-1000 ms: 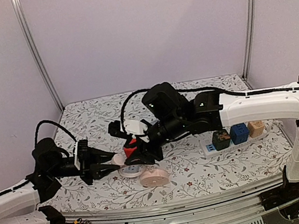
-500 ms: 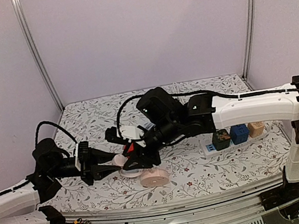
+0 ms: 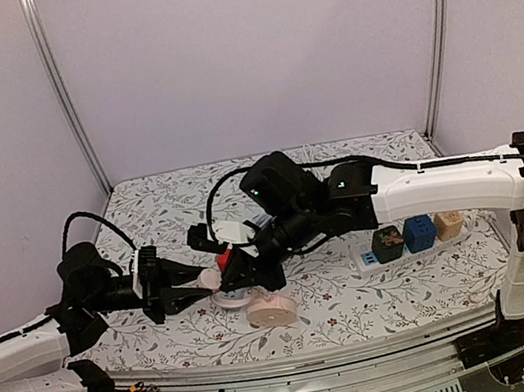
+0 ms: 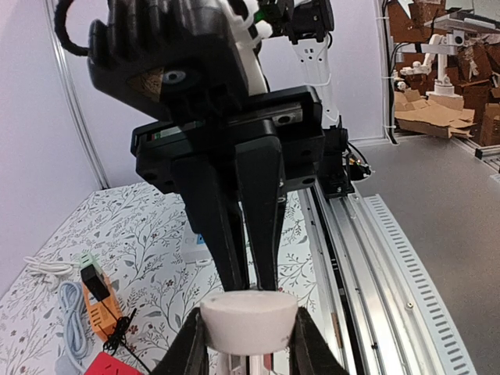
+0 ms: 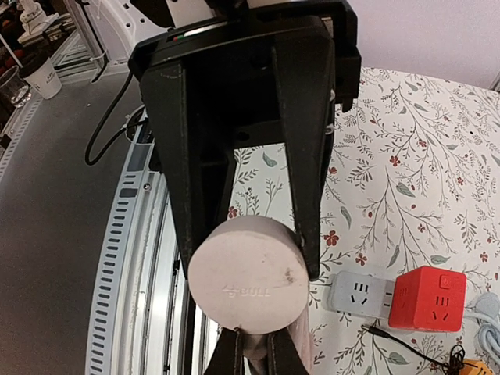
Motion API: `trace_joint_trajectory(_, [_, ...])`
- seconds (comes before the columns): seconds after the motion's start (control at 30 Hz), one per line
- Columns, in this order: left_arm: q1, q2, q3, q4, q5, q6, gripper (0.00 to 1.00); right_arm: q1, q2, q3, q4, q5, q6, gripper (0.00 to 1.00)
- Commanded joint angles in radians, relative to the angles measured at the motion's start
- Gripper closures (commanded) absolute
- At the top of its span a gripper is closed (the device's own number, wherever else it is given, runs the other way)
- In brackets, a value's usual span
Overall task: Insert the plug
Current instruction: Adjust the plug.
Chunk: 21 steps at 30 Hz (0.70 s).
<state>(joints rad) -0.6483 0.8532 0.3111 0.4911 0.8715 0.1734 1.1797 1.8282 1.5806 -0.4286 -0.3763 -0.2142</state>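
- A floral-covered table (image 3: 156,199), seen from above. Both arms reach inward and meet low over its left-centre.
- A white power strip (image 3: 365,260) lies well apart from that meeting point, on the right side of the table. It carries green, blue and peach cubes (image 3: 418,232), and its left end looks free.
- A round pale plug (image 4: 250,319) is held off the table between the two grippers. Its long axis stands roughly upright, and its flat lettered face is turned to the right wrist.
- The left gripper (image 4: 249,344) clamps the plug's round sides, one finger on each side.
- The right gripper (image 5: 255,355) meets the plug at a slant, its fingers closed almost together. Whether they pinch any part of it cannot be told.
- Judged from this, the right arm is nearer the strip, so the plug must travel rightward.
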Motion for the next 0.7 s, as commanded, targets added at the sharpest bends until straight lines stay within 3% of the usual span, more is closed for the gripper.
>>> trace_joint_trajectory(0.0, [-0.039,-0.012,-0.007,-0.006,0.006,0.011,1.0,0.002,-0.007,-0.022,0.088,0.041,0.017,1.0])
trace_joint_trajectory(0.03, [-0.039,-0.015,-0.007,-0.013,0.005,0.01,0.93,0.002,-0.02,-0.034,0.087,0.048,0.016,1.0])
trace_joint_trajectory(0.13, [-0.039,-0.019,-0.005,-0.036,-0.009,0.002,0.44,0.003,-0.045,-0.062,0.086,0.073,0.018,1.0])
trace_joint_trajectory(0.2, [-0.038,-0.024,-0.004,-0.067,-0.033,0.003,0.33,0.002,-0.07,-0.088,0.087,0.088,0.017,1.0])
trace_joint_trajectory(0.27, [-0.037,-0.027,-0.003,-0.094,-0.046,0.01,0.36,0.003,-0.09,-0.105,0.089,0.096,0.015,1.0])
trace_joint_trajectory(0.43, [-0.04,-0.019,0.007,-0.119,-0.042,0.004,0.61,0.002,-0.106,-0.113,0.093,0.097,0.019,1.0])
trace_joint_trajectory(0.67, [-0.048,0.0,0.021,-0.157,-0.07,0.036,0.55,0.005,-0.098,-0.103,0.103,0.076,0.016,1.0])
